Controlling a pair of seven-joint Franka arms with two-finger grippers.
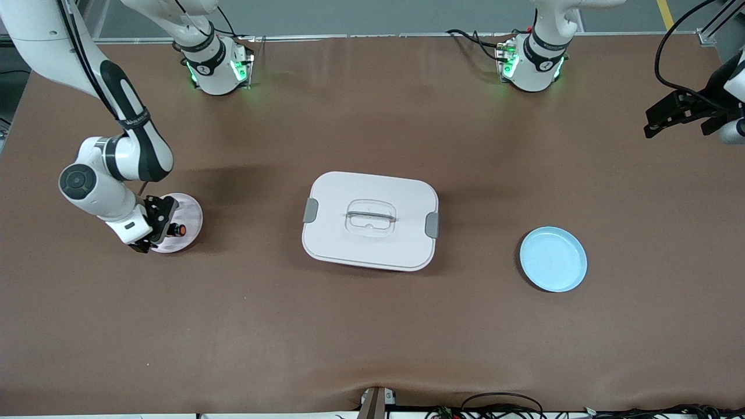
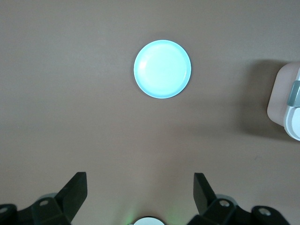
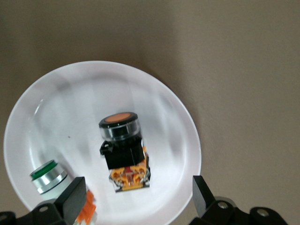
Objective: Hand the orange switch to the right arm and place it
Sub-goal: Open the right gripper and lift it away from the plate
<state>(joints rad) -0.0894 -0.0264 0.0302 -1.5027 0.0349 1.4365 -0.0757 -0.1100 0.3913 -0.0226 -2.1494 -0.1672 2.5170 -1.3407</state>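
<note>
The orange switch (image 3: 123,147), with a black body, an orange cap and an orange base, lies on its side on a white plate (image 3: 154,93) at the right arm's end of the table. My right gripper (image 3: 139,192) hangs just over this plate (image 1: 189,206), open. Its fingers (image 3: 74,197) stand wide on either side of the switch (image 1: 179,230) without touching it. In the front view that gripper (image 1: 163,228) sits low over the plate. My left gripper (image 1: 678,113) waits in the air over the left arm's end of the table, open (image 2: 140,187) and empty.
A green-capped switch (image 3: 47,176) with a small orange piece (image 3: 86,211) also lies on the white plate. A white lidded box (image 1: 370,220) sits mid-table. A light blue plate (image 1: 553,259) lies toward the left arm's end, also in the left wrist view (image 2: 162,69).
</note>
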